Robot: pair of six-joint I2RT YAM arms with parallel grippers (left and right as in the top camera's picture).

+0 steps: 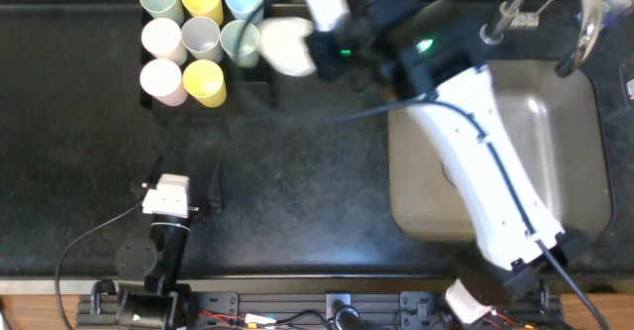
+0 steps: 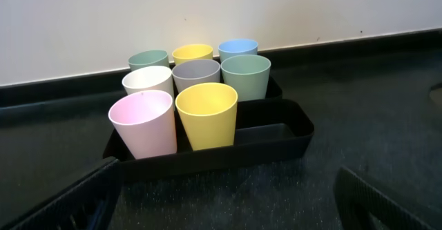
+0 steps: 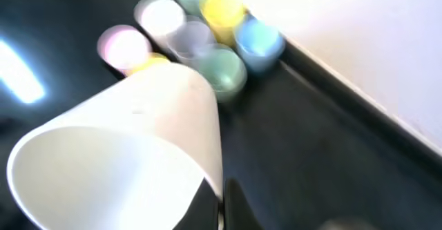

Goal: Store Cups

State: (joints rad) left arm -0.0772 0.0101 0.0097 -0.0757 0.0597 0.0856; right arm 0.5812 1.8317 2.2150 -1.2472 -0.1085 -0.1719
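Note:
A black tray stands at the back left of the counter and holds several upright cups: green, yellow and blue at the back, white, grey and green in the middle, pink and yellow in front. The tray's front right slot is bare. My right gripper is shut on a white cup, tilted on its side and held just right of the tray; this white cup looms close in the right wrist view, with the tray's cups beyond it. My left gripper stands open, well in front of the tray.
A steel sink with a faucet takes up the right side. A pale wall runs behind the tray. Dark counter lies between the left gripper and the tray.

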